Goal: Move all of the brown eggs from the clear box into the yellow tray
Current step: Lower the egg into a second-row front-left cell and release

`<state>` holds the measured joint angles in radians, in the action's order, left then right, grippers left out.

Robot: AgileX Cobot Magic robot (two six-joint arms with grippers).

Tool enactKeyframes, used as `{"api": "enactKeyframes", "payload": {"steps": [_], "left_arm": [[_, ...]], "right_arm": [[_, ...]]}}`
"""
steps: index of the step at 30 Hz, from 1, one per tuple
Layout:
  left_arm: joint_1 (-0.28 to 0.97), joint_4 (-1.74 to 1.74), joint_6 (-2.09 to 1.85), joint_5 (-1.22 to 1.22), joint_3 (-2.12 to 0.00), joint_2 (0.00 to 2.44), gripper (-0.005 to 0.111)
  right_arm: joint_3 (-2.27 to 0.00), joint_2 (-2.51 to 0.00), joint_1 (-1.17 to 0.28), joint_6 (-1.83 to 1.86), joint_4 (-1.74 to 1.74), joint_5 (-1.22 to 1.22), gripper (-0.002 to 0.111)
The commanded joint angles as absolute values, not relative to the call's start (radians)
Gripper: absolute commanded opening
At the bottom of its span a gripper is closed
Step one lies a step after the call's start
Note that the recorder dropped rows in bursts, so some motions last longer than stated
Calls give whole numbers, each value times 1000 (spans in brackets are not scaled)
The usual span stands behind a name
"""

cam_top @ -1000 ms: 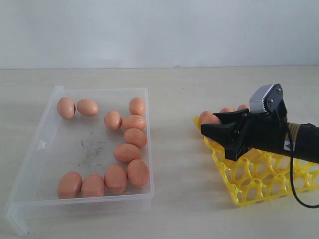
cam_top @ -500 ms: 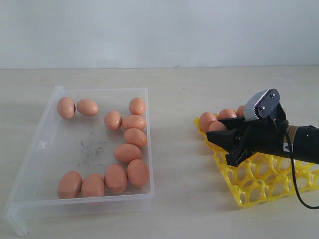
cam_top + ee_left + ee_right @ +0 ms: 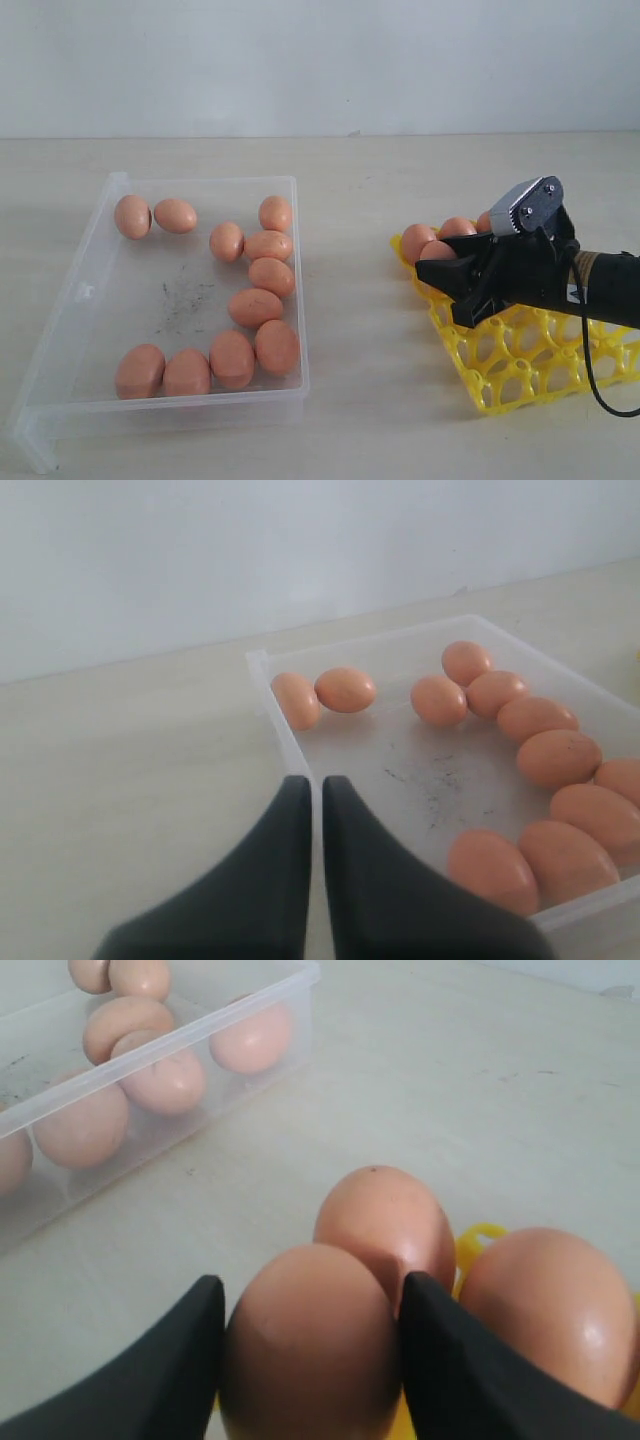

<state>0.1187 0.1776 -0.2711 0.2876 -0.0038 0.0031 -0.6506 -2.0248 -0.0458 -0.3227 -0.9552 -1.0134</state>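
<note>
Eleven brown eggs (image 3: 254,307) lie in the clear box (image 3: 150,290); my right jaws flank another egg (image 3: 310,1345) at the yellow tray (image 3: 520,370), left jaws pressed together.

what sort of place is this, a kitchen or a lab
Probably a robot test bench: a plain table against a blank wall, a black gripper at a yellow tray, brown eggs in a clear box.

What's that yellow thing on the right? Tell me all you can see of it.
The yellow tray is a bright plastic lattice of round open cells, lying flat on the table, skewed to its edge. Its far corner holds brown eggs; the visible near cells are empty. The right gripper's black fingers hang over it, flanking one egg.
</note>
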Motion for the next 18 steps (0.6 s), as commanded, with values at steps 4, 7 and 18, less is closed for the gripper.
{"api": "enactKeyframes", "payload": {"steps": [4,7,18], "left_arm": [[125,176,-271,285,0,0,4],[125,176,-271,285,0,0,4],[125,176,-271,285,0,0,4]], "right_arm": [[-651,-2025,-44,-339,-954,-984,47],[-651,-2025,-44,-343,-956,-1003,47],[-651,-2025,-44,-349,-964,-1020,47]]}}
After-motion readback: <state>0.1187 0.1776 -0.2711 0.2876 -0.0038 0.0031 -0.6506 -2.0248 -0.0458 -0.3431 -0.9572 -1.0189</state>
